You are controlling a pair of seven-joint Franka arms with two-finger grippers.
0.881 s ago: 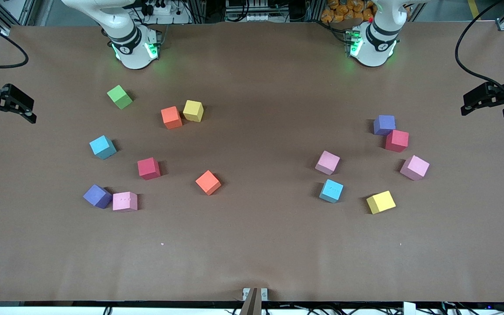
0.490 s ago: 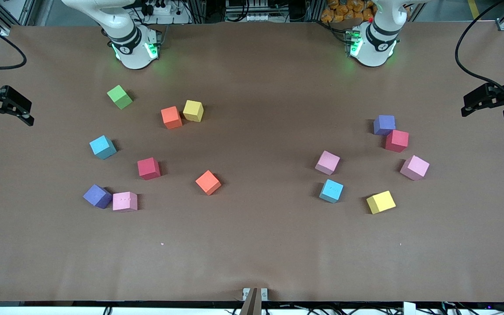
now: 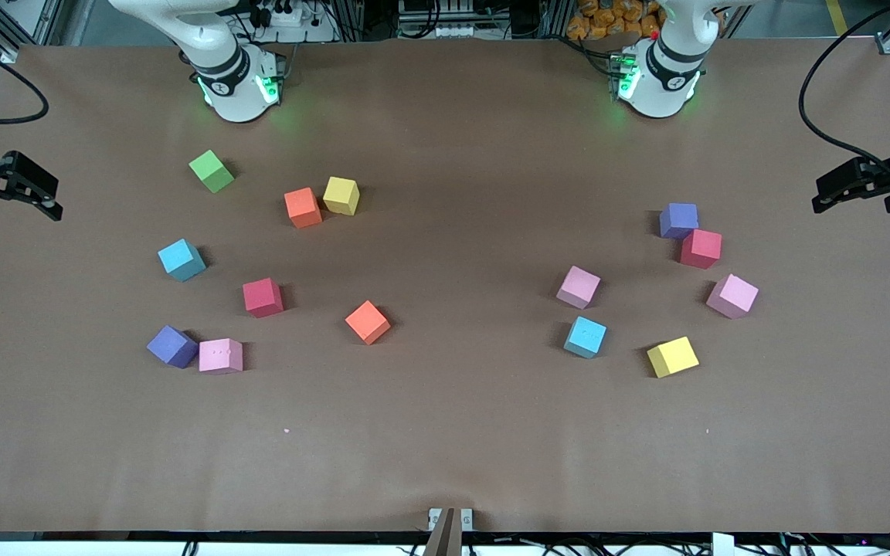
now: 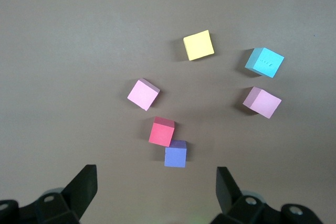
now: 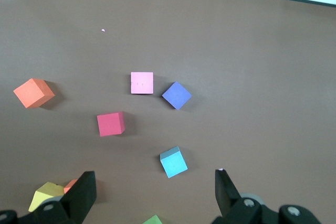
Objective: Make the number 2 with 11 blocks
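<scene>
Hovering with jaws spread wide, both grippers hang empty at the table's ends, and no digit is formed.

Left gripper (image 3: 850, 188) is over the table edge at the left arm's end; right gripper (image 3: 18, 189) is over the edge at the right arm's end. Toward the left arm's end lie a purple block (image 3: 678, 220) touching a red block (image 3: 701, 248), two pink blocks (image 3: 578, 286) (image 3: 732, 296), a blue block (image 3: 585, 337) and a yellow block (image 3: 672, 357). Toward the right arm's end, an orange block (image 3: 303, 207) touches a yellow one (image 3: 341, 195); another blue (image 3: 181, 259), red (image 3: 263, 297) and orange (image 3: 368, 322) lie apart, and a purple (image 3: 172, 346) touches a pink (image 3: 220, 356). The green cube (image 3: 212, 171) sits nearest the right arm's base.
</scene>
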